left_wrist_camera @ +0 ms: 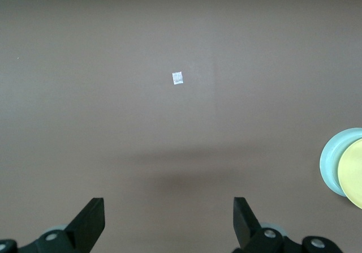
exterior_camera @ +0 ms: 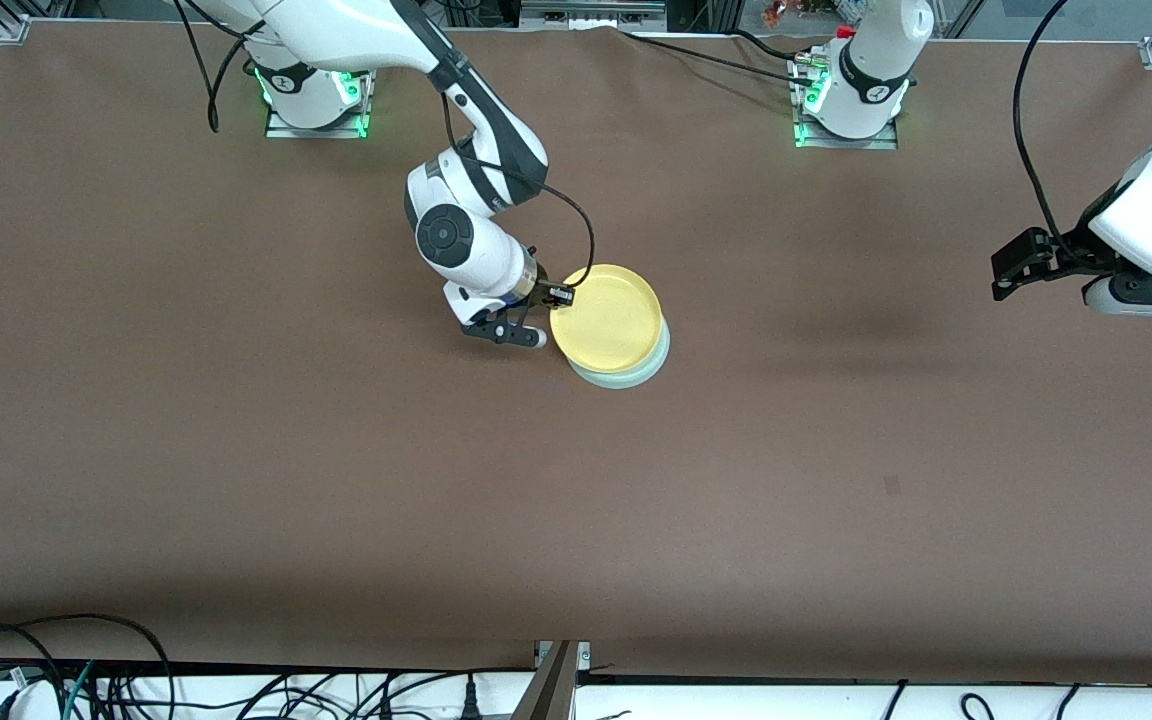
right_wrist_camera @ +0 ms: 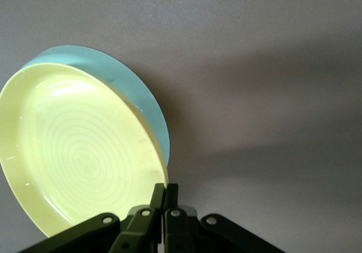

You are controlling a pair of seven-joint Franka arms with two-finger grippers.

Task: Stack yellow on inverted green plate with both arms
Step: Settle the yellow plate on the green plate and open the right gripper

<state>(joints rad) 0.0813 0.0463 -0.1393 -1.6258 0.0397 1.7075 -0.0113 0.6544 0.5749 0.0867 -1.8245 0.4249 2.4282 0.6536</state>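
The yellow plate point(exterior_camera: 608, 312) sits upright, slightly tilted, on top of the inverted pale green plate point(exterior_camera: 626, 372) near the table's middle; I cannot tell whether it rests fully on it. My right gripper point(exterior_camera: 558, 296) is shut on the yellow plate's rim at the side toward the right arm's end. In the right wrist view its fingers point(right_wrist_camera: 158, 199) pinch the rim of the yellow plate point(right_wrist_camera: 79, 157), with the green plate point(right_wrist_camera: 121, 77) under it. My left gripper point(exterior_camera: 1151, 300) waits open and empty above the table at the left arm's end; its wrist view point(left_wrist_camera: 168, 208) shows both plates far off.
The brown table point(exterior_camera: 336, 450) carries a small square marker point(left_wrist_camera: 177, 78) below the left gripper. The two arm bases point(exterior_camera: 314, 95) stand along the table edge farthest from the front camera. Cables point(exterior_camera: 56, 670) lie past the edge nearest to it.
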